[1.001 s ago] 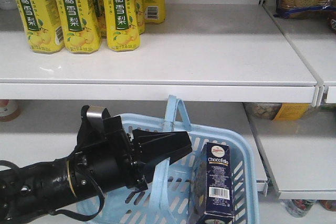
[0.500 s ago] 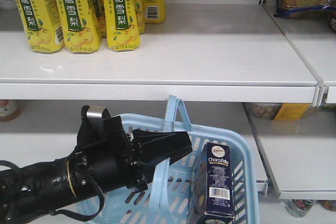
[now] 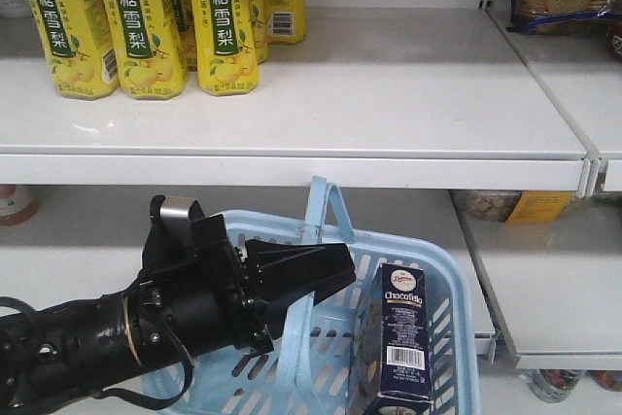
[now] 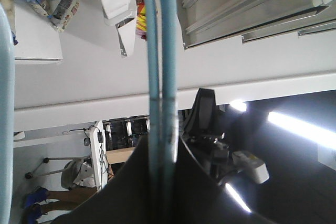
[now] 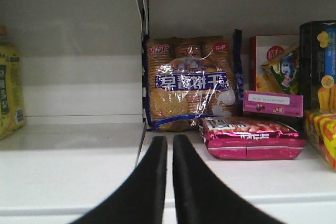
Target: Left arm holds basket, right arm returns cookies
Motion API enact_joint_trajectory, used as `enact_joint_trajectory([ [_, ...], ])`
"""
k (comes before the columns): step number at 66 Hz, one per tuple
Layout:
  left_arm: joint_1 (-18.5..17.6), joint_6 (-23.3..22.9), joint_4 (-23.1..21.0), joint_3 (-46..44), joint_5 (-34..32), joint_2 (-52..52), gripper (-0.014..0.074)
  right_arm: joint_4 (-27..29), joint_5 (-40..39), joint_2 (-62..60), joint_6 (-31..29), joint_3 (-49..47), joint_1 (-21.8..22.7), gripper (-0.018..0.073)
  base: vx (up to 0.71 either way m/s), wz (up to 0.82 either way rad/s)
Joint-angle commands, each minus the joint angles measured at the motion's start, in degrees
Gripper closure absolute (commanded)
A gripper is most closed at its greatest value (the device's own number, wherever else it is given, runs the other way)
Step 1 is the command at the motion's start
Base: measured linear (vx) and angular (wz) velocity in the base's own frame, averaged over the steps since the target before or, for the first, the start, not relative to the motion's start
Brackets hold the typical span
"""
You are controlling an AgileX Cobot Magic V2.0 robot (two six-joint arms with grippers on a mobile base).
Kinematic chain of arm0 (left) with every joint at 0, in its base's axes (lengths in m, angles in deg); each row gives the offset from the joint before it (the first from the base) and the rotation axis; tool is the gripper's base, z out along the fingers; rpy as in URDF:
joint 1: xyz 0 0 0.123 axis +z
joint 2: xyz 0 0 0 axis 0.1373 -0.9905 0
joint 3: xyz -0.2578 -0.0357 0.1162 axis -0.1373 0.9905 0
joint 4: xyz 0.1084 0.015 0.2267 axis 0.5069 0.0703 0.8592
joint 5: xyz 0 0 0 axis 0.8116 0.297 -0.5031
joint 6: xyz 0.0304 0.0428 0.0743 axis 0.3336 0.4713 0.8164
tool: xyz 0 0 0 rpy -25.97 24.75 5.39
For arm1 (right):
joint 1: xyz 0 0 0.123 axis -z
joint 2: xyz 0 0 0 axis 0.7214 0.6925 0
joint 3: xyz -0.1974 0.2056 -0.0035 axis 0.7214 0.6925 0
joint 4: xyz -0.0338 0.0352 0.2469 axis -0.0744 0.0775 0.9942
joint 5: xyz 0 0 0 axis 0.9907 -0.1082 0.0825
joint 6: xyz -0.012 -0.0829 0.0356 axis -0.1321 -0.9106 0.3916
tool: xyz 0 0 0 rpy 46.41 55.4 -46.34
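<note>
Status: the hold half is in place, the return half is not started. My left gripper (image 3: 335,269) is clamped on the basket (image 3: 449,323). In the left wrist view both handles (image 4: 161,51) run side by side straight down between my left fingers, and in the front view the basket hangs level from that grip, in front of the lower shelf. The cookies (image 3: 401,337) are in the basket, standing upright against its right wall with the barcode face outward. They sit just right of and below my left fingertips, close but not touching as far as I can see. My right gripper (image 5: 169,140) is empty: the fingers (image 5: 142,192) are drawn almost together with only a thin sliver of gap, and nothing is between them. It does not appear in the front view. The cookies do not appear in the right wrist view, so I cannot place them relative to the right fingers beyond saying they are not near the tips. Those tips point at the upper shelf (image 5: 68,171), with a biscuit pack (image 5: 186,82) straight ahead and a pink bag (image 5: 252,137) ahead to the right. Remaining, as I judge it: open the right fingers, come down into the basket, grip the cookies, lift them clear of the handles and set them on the shelf.
</note>
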Motion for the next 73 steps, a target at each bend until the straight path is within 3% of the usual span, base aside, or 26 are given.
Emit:
enact_joint_trajectory([
  [1, 1.12, 1.43, -11.67, -1.91, -11.1, 1.95, 0.0599, -0.6, -3.56, 7.25, -0.72, -6.65, 0.28, 0.0555, 0.0, 0.0],
  [12, 1.12, 1.43, -11.67, -1.91, -11.1, 1.95, 0.0599, -0.6, -6.94, 16.15, -0.72, -12.57, 0.28, 0.0555, 0.0, 0.0],
  [23, 1.12, 1.43, -11.67, -1.91, -11.1, 1.95, 0.0599, -1.25, -15.77, 22.51, -0.61, -14.03, 0.28, 0.0555, 0.0, 0.0],
  [31, 1.12, 1.43, -11.67, -1.91, -11.1, 1.95, 0.0599, -1.76, -14.5, 24.81, -0.48, -14.17, 0.28, 0.0555, 0.0, 0.0],
  [37, 1.12, 1.43, -11.67, -1.91, -11.1, 1.95, 0.0599, -1.97, -8.97, 24.75, -0.48, -15.71, 0.28, 0.0554, 0.0, 0.0],
  [54, 1.12, 1.43, -11.67, -1.91, -11.1, 1.95, 0.0599, -2.31, 17.92, 24.59, -3.46, -28.54, 0.28, 0.0517, 0.0, 0.0],
  [64, 1.12, 1.43, -11.67, -1.91, -11.1, 1.95, 0.0599, -2.24, 29.31, 24.8, -3.45, -33.29, 0.28, 0.0414, 0.0, 0.0],
  [73, 1.12, 1.43, -11.67, -1.91, -11.1, 1.95, 0.0599, -1.27, 36.34, 24.8, -2.94, -34.82, 0.28, 0.0251, 0.0, 0.0],
])
